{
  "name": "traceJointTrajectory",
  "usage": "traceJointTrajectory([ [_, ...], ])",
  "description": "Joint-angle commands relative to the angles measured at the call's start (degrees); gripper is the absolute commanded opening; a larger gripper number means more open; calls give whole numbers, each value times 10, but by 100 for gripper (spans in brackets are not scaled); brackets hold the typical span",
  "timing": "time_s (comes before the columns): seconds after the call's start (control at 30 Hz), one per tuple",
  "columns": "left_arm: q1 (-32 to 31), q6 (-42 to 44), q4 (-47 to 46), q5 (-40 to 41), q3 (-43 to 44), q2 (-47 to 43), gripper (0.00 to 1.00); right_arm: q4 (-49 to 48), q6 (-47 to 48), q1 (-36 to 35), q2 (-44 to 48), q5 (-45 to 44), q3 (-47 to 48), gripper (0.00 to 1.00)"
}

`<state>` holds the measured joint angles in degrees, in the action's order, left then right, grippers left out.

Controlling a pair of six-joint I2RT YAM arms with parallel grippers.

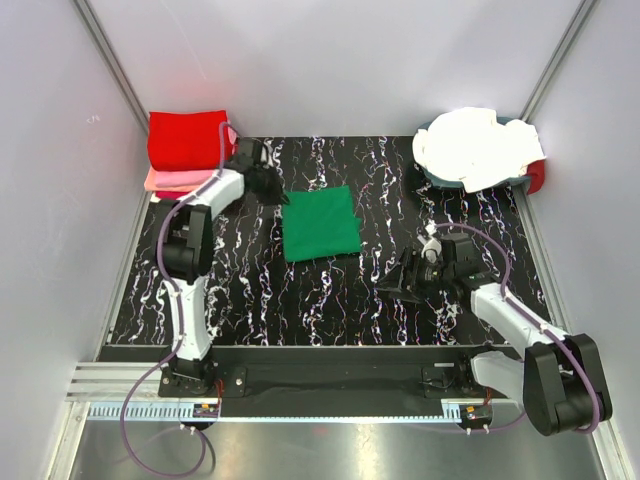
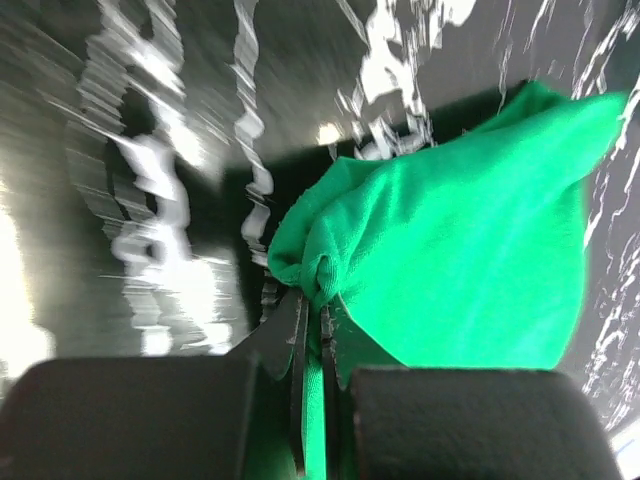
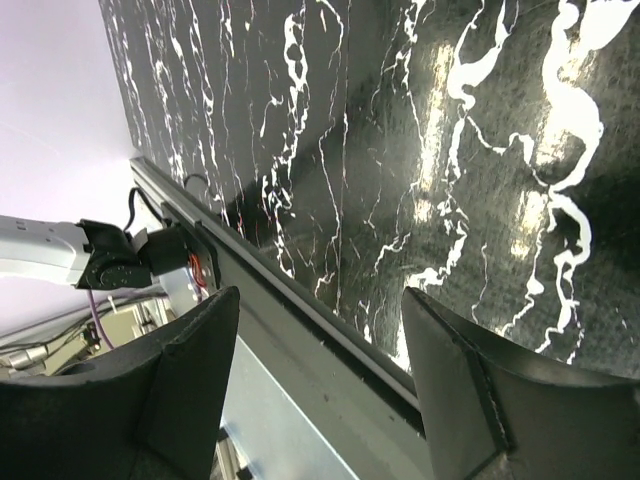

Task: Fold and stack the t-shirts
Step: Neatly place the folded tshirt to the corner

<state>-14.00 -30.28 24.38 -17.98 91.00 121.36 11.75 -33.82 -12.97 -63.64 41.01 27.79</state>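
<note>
A folded bright green t-shirt (image 1: 320, 223) lies on the black white-veined mat (image 1: 330, 290) near its middle. My left gripper (image 1: 272, 190) is at the shirt's far left corner, shut on a pinch of the green cloth (image 2: 440, 240), which bunches up between the tips of my left gripper (image 2: 318, 300). A folded red t-shirt (image 1: 186, 138) sits on a pink one (image 1: 170, 182) at the far left. A heap of white and cream t-shirts (image 1: 480, 147) lies at the far right. My right gripper (image 1: 398, 282) hovers open over the mat with nothing between its fingers (image 3: 180, 370).
The white heap rests in a dark tray (image 1: 452, 180) with a red piece (image 1: 538, 176) beside it. Grey walls close in the left, back and right sides. A metal rail (image 3: 300, 340) runs along the mat's near edge by the arm bases.
</note>
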Motion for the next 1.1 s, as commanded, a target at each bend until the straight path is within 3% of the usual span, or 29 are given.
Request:
traceJointTrajectory([
  [0.0,34,89,66,-12,73,-48,0,-111,-37,1,18,-12,-19,72],
  [0.2,61,155,139,6,145,-43,0,-193,-58,0,9,-20,-40,72],
  [0.27,67,156,150,-28,153,-27,0,-201,-58,1,-11,-16,-39,72],
  [0.47,69,161,123,-36,107,-43,0,-215,-60,1,-28,-15,-41,72],
  [0.6,72,182,144,-26,128,-52,0,-221,-60,1,-42,-14,-41,72],
  [1.07,116,196,209,-30,279,-86,0,-235,-62,1,-82,-4,-35,71],
])
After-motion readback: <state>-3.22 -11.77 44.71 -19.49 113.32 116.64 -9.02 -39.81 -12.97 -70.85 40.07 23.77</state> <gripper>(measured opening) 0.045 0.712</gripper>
